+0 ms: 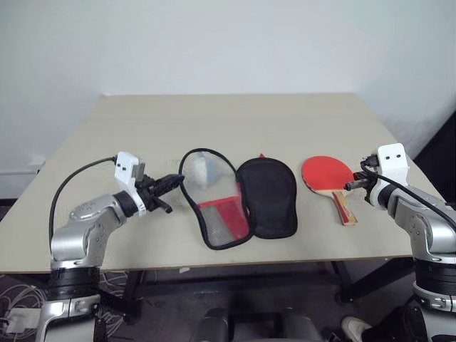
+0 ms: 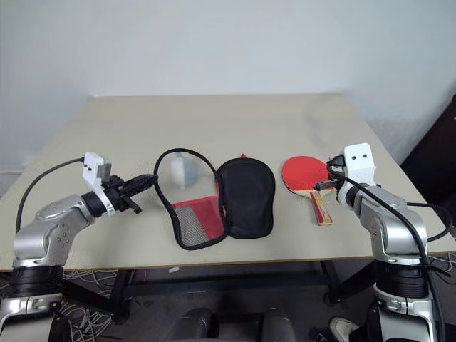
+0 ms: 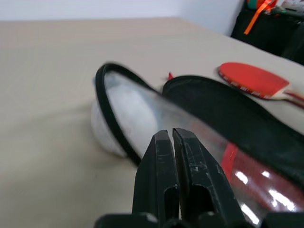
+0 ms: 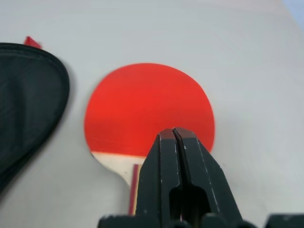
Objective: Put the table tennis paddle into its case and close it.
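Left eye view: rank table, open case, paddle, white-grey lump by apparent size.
1. table
2. case, lying open in two halves
3. table tennis paddle
4. white-grey lump, partly hidden behind the case's raised edge, so it may be bigger than it looks
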Motion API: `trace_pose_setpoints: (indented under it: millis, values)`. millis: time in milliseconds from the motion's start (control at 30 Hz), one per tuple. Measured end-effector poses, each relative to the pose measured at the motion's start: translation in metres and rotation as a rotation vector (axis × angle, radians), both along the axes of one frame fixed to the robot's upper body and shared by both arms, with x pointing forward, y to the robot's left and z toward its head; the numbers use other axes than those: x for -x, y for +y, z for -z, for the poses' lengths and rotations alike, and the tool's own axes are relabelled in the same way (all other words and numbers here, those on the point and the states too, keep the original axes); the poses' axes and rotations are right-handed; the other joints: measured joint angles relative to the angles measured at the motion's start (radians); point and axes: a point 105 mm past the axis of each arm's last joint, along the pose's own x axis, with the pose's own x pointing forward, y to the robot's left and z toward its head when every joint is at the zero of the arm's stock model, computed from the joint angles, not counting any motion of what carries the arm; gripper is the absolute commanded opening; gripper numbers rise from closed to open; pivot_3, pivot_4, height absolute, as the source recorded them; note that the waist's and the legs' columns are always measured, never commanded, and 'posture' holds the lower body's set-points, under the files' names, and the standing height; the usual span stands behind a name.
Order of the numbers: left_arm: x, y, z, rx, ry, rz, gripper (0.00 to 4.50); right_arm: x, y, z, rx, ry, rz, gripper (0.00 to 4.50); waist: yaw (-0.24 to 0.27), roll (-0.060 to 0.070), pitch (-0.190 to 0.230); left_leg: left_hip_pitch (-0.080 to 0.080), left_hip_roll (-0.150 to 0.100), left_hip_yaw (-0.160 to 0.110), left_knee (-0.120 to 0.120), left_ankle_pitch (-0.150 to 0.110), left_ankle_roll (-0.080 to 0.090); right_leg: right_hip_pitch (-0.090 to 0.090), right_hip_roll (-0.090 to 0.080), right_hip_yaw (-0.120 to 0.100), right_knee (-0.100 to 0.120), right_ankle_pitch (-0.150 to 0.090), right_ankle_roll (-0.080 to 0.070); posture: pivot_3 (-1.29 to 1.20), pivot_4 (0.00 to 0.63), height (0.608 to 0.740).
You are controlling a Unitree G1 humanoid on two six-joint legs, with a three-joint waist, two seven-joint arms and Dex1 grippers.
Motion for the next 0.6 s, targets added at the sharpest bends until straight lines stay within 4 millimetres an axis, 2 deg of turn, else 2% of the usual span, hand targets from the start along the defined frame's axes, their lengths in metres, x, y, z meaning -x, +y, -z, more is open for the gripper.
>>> trace_pose_setpoints:
  millis: [100,267,367,467,600]
  values:
    - [0.005,0.007,-0.006,-0.036,-0.012,0.004,0.0,0.0,0.007,0.004,0.011,0.016,-0.028,0.59,-0.003,0.0,0.0,0.001,0.0,0.001,0.0,0.0,0.0,-0.001,0.0,0.001,0.001,0.0,0.0,0.0,0.0,0.74]
    - [0.013,0.015,0.0,-0.029,0.013,-0.021,0.0,0.0,0.01,0.006,0.001,0.03,-0.047,2.26,0.004,0.0,0.0,0.001,0.0,0.001,0.001,0.0,0.0,0.001,0.0,0.001,0.001,0.0,0.0,0.0,0.0,0.74]
    - [0.014,0.02,0.005,-0.044,0.018,-0.053,0.62,0.001,0.014,0.009,-0.008,0.047,-0.071,3.34,0.004,0.0,0.0,0.0,0.0,0.001,0.002,0.0,0.0,0.0,0.0,0.001,0.001,0.0,0.0,0.0,0.0,0.74]
    - [0.011,0.029,0.001,-0.049,-0.015,-0.103,1.63,-0.003,0.013,0.007,-0.012,0.054,-0.07,4.44,0.003,0.0,0.0,0.0,0.0,0.001,0.002,0.0,0.0,0.0,0.0,0.001,0.001,0.0,0.0,0.0,0.0,0.74]
    - [0.011,0.033,-0.002,-0.049,-0.037,-0.106,3.09,-0.005,0.009,0.006,-0.003,0.075,-0.067,4.5,0.003,0.0,0.0,0.001,0.0,0.001,0.002,0.0,0.0,0.0,0.0,0.001,0.001,0.0,0.0,0.0,0.0,0.74]
